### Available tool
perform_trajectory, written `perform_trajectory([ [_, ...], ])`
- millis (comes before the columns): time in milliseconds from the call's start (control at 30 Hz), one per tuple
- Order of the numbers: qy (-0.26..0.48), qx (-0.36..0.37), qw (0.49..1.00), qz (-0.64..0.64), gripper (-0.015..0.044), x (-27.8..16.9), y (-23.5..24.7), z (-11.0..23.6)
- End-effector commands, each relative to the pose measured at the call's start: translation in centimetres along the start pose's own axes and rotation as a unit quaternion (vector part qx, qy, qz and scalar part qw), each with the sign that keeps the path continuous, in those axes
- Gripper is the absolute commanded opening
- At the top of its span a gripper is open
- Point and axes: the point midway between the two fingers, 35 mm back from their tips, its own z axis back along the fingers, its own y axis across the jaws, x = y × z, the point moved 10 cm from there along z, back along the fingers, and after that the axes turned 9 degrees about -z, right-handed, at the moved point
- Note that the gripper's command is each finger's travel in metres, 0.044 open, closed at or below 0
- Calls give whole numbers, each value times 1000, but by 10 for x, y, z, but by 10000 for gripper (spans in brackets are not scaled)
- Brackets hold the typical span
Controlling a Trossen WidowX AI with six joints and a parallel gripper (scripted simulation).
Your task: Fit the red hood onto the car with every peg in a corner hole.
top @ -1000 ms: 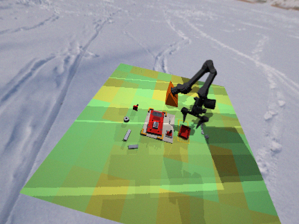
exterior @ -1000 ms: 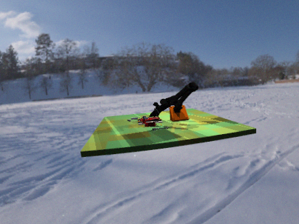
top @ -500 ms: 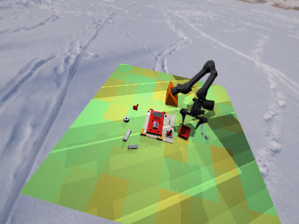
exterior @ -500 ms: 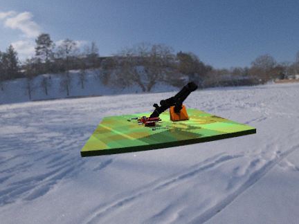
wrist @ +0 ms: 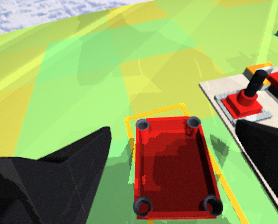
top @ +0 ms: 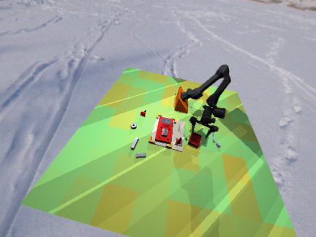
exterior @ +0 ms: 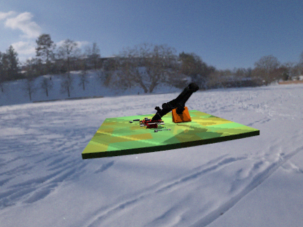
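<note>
The red hood (top: pixel 194 139) (wrist: pixel 172 167) lies on the table inside a yellow outlined rectangle (wrist: pixel 129 131), just right of the jig. All its corner holes show in the wrist view. The chassis (top: pixel 164 127) sits in the white jig (top: pixel 180 128) (wrist: pixel 216 92) with its engine block in the middle. My gripper (top: pixel 202 129) (wrist: pixel 172 129) is open and empty. It hangs a little above the hood, with one finger on either side of it and not touching it. In the exterior view the gripper (exterior: pixel 154 119) is low over the small parts.
The arm's orange base (top: pixel 181 101) (exterior: pixel 181 115) stands behind the jig. A red toggle clamp (wrist: pixel 246 99) (top: pixel 178 141) sits on the jig's near corner. Loose grey parts (top: pixel 134 143) (top: pixel 140 155) (top: pixel 134 126) lie left of the jig, and two small ones (top: pixel 218 145) right of the hood.
</note>
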Motion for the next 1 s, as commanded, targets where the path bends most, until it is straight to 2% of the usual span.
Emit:
perform_trajectory([
  [0, 0, -6, 1000, -1, 440, -4, -3, -3],
  [967, -1, -3, 1000, -1, 440, -25, -6, -18],
])
